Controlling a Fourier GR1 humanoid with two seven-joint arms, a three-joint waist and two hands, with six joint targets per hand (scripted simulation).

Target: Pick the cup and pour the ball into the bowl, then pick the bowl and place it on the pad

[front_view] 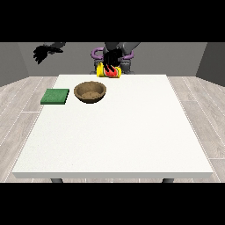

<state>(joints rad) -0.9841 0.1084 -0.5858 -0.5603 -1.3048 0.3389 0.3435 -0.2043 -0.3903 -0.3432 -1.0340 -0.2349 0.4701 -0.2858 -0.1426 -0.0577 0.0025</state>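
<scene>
The cup (109, 71) sits in the upper middle of the frame, yellow with red flame marks, lifted off the far edge of the tabletop (118, 140) and tipped almost onto its side. The hand at the view's right (110, 58) comes down on it from above, its dark fingers curled round the cup's body. The ball is not visible; whether it is in the cup or already out cannot be told. The cup looks light and stiff, probably smooth-walled, so a hold round the middle of the wall seems the safest place, clear of the mouth so the ball can roll free.

Just below and left of the cup lies the brown bowl (90, 92), upright on the tabletop, its hollow open to the camera. It looks rigid and shallow; its rim is likely the best spot to take hold of. Left of the bowl, near but apart, lies the flat green pad (55, 96).

The hand at the view's left (42, 53) hangs in the upper left, off the tabletop, fingers drooping and relaxed, holding nothing
</scene>
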